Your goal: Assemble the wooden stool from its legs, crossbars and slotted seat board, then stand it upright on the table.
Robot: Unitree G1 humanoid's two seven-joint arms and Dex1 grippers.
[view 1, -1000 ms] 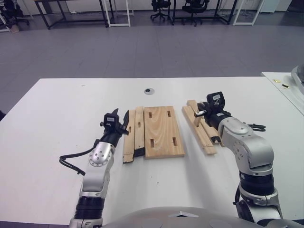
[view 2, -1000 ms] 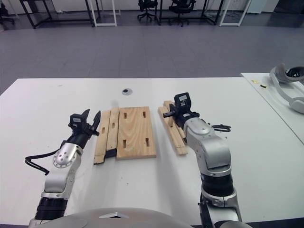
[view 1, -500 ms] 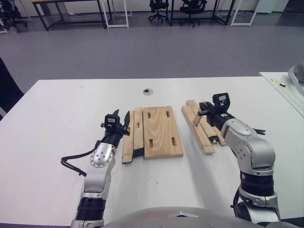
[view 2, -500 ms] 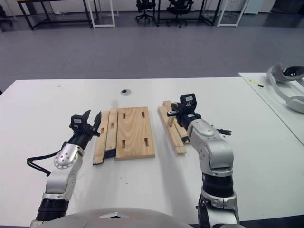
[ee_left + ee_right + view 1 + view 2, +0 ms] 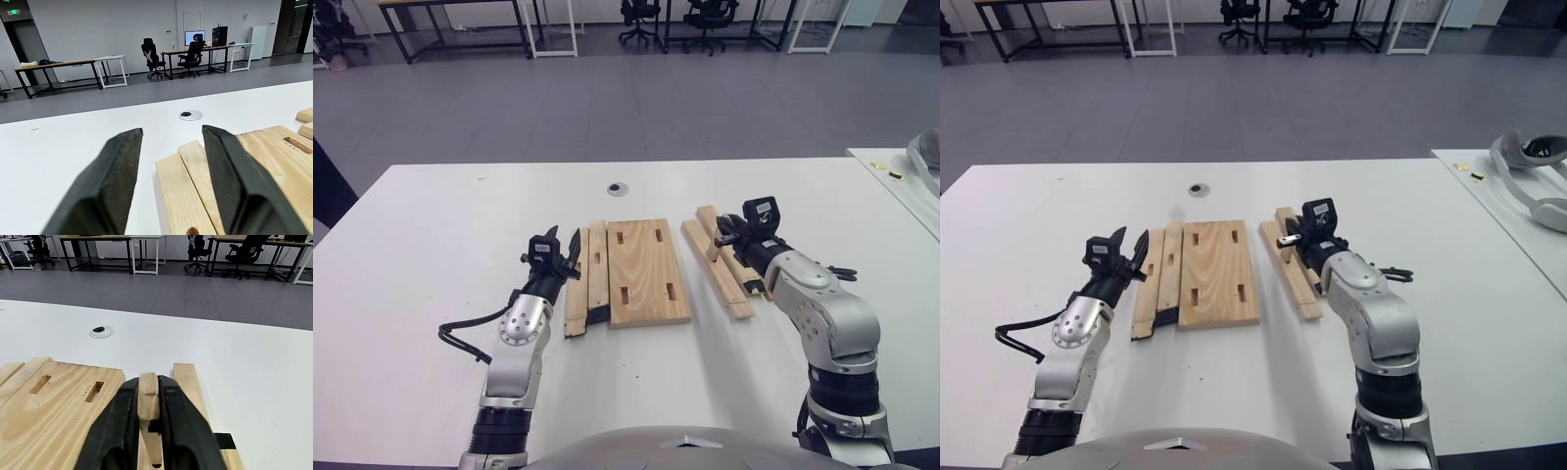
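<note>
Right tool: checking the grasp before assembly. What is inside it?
The right tool is shut on a narrow wooden stool piece. Its fingers cover the piece's sides, so leg or crossbar cannot be told.

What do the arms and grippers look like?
The left arm and right arm are silver shells with black joints. The left gripper and right gripper are black, with tapered fingers and white labels. A black cable loops beside the left arm.
</note>
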